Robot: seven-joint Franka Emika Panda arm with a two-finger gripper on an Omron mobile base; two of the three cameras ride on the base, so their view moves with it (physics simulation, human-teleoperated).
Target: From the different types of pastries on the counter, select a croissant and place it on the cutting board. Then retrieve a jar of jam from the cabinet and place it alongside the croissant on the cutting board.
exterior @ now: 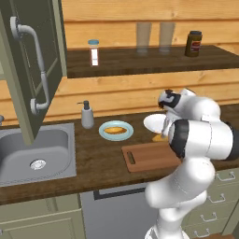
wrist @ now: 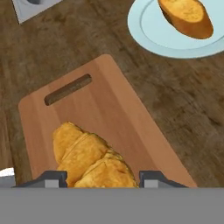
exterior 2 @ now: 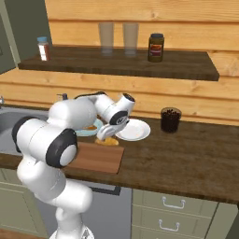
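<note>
Gripper [wrist: 100, 177] is clamped on the croissant [wrist: 89, 159], one finger on each side, and hangs over the cutting board [wrist: 113, 109]. Croissant's long axis runs out from the hand toward the board's slot handle, so the drop looks straight down; the oval pastry's blue plate [wrist: 148, 33] sits beyond the board.

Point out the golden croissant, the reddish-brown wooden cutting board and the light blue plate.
Golden crescent-shaped croissant [wrist: 89, 159], hand view, on its ridged middle.
Reddish-brown wooden cutting board [wrist: 109, 105], hand view, on bare wood beside the slot handle.
Light blue plate [exterior: 105, 134], left base view, on its near-left rim.
</note>
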